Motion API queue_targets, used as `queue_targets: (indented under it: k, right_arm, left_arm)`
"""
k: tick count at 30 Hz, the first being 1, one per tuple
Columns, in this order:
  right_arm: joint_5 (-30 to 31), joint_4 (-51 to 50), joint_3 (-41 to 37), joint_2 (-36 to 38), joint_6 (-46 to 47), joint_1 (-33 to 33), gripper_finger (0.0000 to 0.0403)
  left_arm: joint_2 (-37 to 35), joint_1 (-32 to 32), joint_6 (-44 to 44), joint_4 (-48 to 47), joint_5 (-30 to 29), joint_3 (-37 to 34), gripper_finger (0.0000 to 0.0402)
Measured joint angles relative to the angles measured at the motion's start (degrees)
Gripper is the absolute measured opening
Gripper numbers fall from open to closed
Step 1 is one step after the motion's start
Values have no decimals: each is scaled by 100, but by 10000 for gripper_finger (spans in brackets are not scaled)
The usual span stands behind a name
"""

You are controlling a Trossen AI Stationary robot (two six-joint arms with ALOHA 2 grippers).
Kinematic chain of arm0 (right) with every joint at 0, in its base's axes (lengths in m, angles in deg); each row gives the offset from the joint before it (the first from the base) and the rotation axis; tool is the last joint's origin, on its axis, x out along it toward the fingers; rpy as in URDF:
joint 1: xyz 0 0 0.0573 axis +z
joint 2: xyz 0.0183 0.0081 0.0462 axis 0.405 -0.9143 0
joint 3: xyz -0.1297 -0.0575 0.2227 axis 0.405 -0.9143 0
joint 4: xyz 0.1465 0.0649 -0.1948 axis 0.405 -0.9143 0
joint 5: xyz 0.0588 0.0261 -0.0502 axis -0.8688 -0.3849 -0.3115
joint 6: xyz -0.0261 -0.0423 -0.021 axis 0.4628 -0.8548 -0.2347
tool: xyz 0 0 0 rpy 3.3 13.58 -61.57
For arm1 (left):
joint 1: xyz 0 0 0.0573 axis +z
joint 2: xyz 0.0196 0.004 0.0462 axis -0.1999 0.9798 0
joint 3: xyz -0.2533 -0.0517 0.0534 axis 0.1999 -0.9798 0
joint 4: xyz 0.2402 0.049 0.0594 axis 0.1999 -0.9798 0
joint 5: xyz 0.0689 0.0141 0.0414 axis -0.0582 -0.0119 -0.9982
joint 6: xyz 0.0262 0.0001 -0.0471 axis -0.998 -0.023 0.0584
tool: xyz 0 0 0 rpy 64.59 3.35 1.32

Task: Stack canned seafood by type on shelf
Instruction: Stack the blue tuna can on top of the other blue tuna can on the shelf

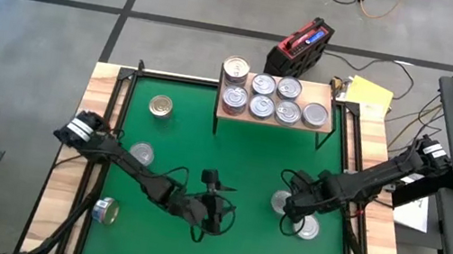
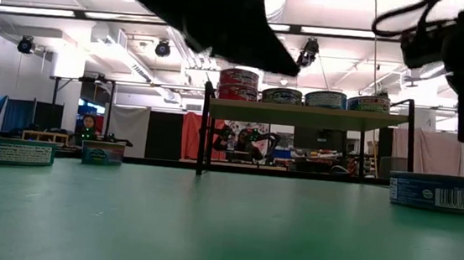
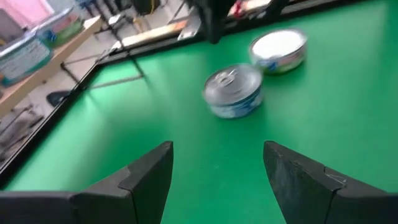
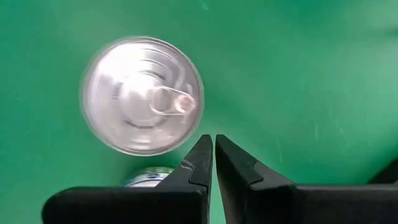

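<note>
Left claw [image 3: 217, 180]: released, empty | Right claw [image 4: 214, 163]: clenched, empty, above silver pull-tab tin [image 4: 142, 94] | High view: light-wood shelf [image 1: 274, 116] carrying seven tins

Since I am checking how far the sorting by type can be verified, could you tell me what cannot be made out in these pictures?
- Can labels on the shelf: high view shows only lids; in the low view the print is too small.
- Left gripper: low view shows only a dark shape cut off by the top edge.
- Second can, right wrist view: mostly hidden behind the shut right gripper.
- Cans on the shelf, left wrist view: blurred, cut off by the edge.
</note>
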Motion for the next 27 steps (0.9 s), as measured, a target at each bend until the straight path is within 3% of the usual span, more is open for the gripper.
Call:
queue_targets:
  k: [11, 18, 27]
  right_arm:
    - [8, 375, -708, 0, 505, 0, 12]
    - [160, 1086, -826, -11, 465, 0, 12]
    - [302, 1123, -935, -11, 648, 0, 12]
  left_arm:
    - [128, 227, 191, -145, 291, 54, 232]
    - [126, 229, 193, -149, 290, 40, 232]
    - [120, 200, 344, -335, 291, 36, 233]
